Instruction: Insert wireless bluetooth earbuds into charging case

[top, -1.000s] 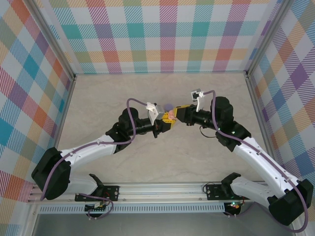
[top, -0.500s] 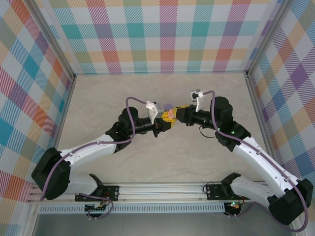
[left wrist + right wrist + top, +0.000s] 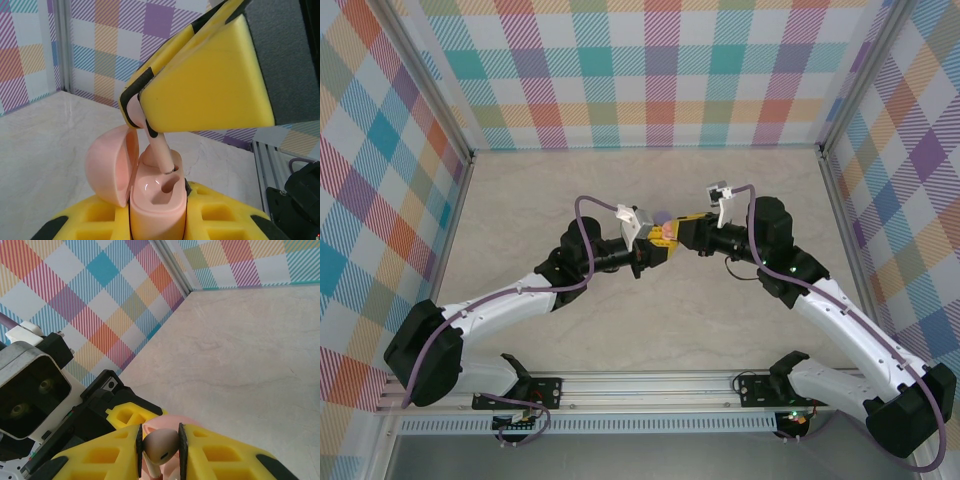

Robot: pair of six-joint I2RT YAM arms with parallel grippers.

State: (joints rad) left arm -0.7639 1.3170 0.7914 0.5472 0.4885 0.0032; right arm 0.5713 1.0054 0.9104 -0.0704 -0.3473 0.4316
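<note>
The right claw (image 3: 160, 452) is clamped on the bulb of a pink earbud (image 3: 161, 441), stem tip at the open case (image 3: 156, 192) held by the left claw (image 3: 158, 222); light and slick, it is judged best pinched there.

This is looking like a robotics lab cell rather than a home or shop. Plaid-printed walls (image 3: 660, 70) are boxing in a bare marble-look desk (image 3: 520, 200) on three sides, with metal posts (image 3: 428, 85) standing at the corners. A left arm (image 3: 500, 305) and a right arm (image 3: 840, 325) are sitting bolted to a metal rail (image 3: 640, 385) at the near edge, and purple cables (image 3: 582, 215) are looping along them.
</note>
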